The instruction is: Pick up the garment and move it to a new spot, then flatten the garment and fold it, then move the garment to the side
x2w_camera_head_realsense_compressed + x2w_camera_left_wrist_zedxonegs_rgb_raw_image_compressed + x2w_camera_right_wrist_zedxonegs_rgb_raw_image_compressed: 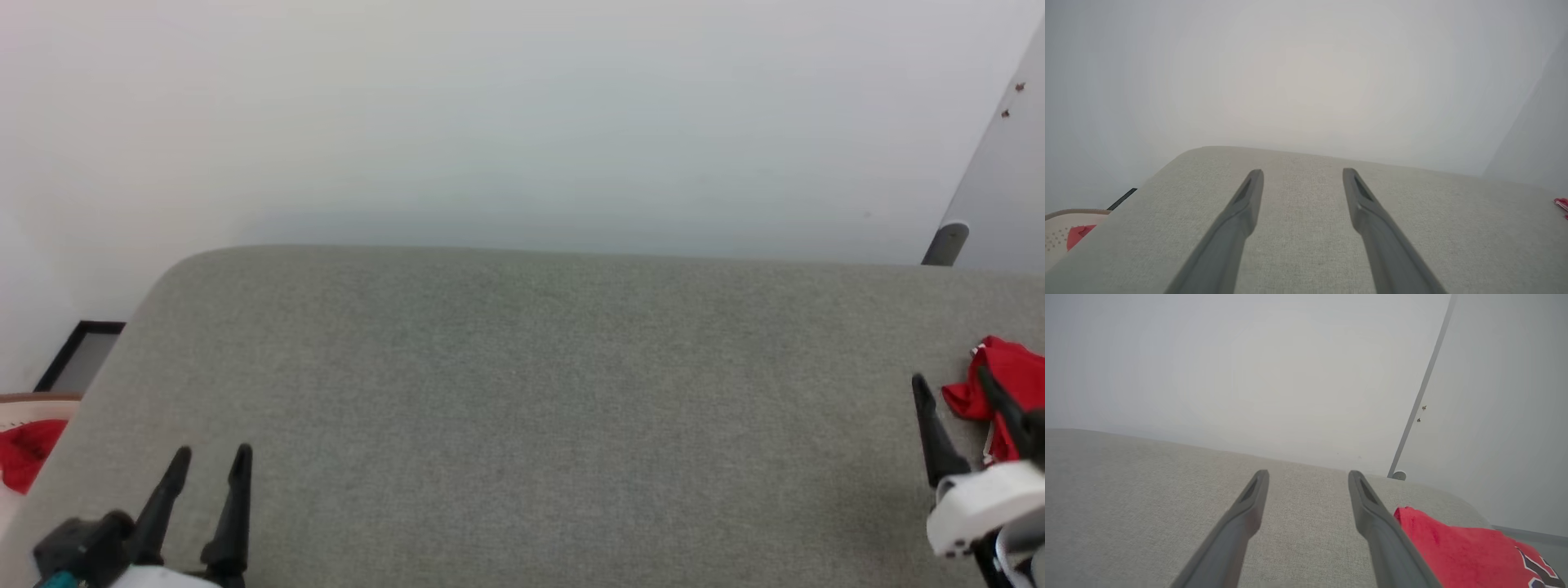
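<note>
I'm looking at a wide grey fabric-covered surface [522, 392] with a rounded far corner on the left. The red garment [1012, 363] lies bunched on it near the right edge, some white trim showing.

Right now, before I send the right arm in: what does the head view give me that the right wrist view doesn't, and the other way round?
Head view adds: the left gripper, open above the grey padded surface, and a red cloth in a pale container off the surface's left edge. Right wrist view adds: a dark-and-white print on the garment. Both share: the garment bunched at the surface's right end, the open right gripper beside it holding nothing, and the pale wall behind.
</note>
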Available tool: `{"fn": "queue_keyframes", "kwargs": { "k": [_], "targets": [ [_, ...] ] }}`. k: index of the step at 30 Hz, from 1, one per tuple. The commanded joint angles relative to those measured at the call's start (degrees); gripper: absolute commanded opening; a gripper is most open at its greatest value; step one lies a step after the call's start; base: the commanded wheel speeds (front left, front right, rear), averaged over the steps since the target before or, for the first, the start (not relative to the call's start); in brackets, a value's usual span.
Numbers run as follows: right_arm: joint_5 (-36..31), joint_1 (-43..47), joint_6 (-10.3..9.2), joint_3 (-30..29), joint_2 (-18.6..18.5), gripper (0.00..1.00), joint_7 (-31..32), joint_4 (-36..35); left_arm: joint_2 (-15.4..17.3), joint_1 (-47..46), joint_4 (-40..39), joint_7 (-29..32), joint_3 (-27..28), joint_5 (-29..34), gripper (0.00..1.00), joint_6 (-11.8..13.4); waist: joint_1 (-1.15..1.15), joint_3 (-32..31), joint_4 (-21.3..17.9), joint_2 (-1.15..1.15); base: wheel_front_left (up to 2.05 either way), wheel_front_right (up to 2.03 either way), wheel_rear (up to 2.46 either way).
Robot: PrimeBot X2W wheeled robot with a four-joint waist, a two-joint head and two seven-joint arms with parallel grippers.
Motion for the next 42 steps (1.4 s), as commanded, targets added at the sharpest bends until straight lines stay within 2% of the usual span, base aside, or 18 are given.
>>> {"fn": "queue_keyframes", "kwargs": {
  "k": [1, 10, 19, 26, 42],
  "targets": [
    [-0.9, 2.0, -0.06, -1.2, 0.7, 1.00, -0.2, -1.0, -0.5, 1.2, -0.4, 0.0, 0.6, 0.6, 1.00, -0.1, 0.00, -0.6, 0.4, 0.00, 0.00, 0.00, 0.00],
    [-4.2, 10.6, -0.06, -6.5, 6.3, 1.00, -0.2, -7.4, -2.0, 4.1, -1.9, 0.0, 4.0, 2.8, 1.00, -0.9, 0.00, -1.3, 0.5, 0.00, 0.00, 0.00, 0.00],
    [-5.6, 15.8, -0.06, -8.6, 10.0, 1.00, -0.2, -10.7, -1.7, 4.4, -2.2, 0.0, 3.4, 3.1, 1.00, -1.1, 0.00, -1.4, 0.3, 0.00, 0.00, 0.00, 0.00],
    [-6.8, 17.6, -0.06, -9.5, 11.4, 1.00, -0.2, -12.4, -0.2, 4.7, -2.7, 0.0, 1.3, 1.9, 1.00, -1.1, 0.00, -1.3, 0.0, 0.00, 0.00, 0.00, 0.00],
    [-7.9, 18.5, -0.06, -9.5, 12.3, 1.00, -0.2, -13.6, 0.8, 4.7, 0.0, 0.0, -1.0, 0.4, 1.00, -1.1, 0.00, -1.2, -0.3, 0.00, 0.00, 0.00, 0.00]
  ]
}}
